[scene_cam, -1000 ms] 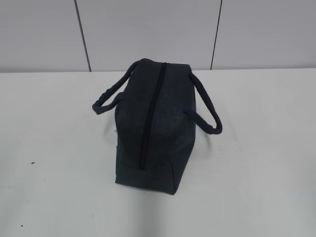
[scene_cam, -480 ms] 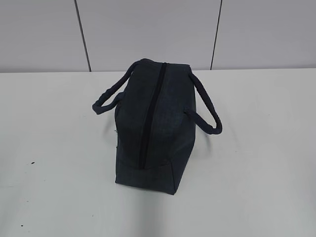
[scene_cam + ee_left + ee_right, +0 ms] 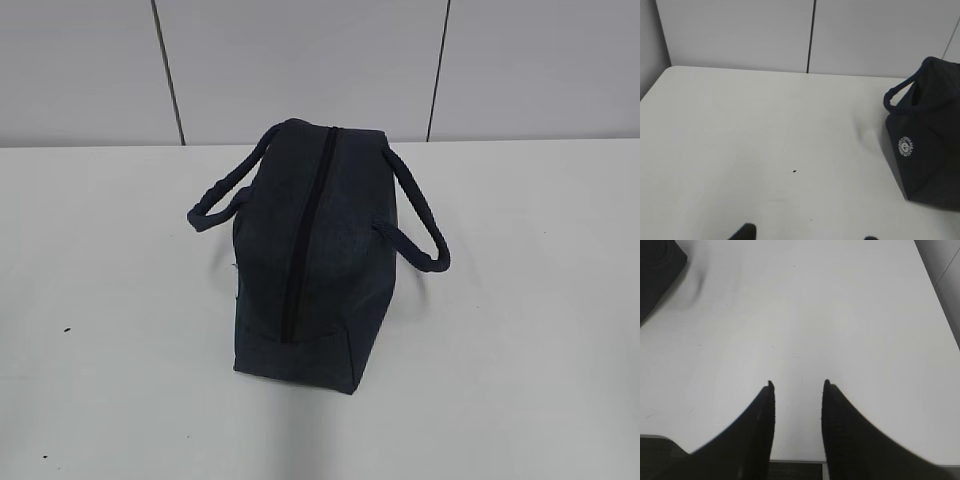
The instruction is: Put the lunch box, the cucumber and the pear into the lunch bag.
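Observation:
The dark navy lunch bag (image 3: 315,250) stands on the white table, its zipper shut along the top and a loop handle hanging to each side. It also shows in the left wrist view (image 3: 925,135) at the right edge, with a white round logo on its end, and as a dark corner in the right wrist view (image 3: 655,270). The lunch box, the cucumber and the pear are out of view. My right gripper (image 3: 797,385) is open and empty over the table near its front edge. My left gripper (image 3: 807,237) shows only two fingertips at the bottom edge, wide apart and empty.
The white table (image 3: 520,330) has a grey panelled wall behind it. Small dark specks lie on the table at the left (image 3: 66,330). The table's near edge shows in the right wrist view (image 3: 795,461).

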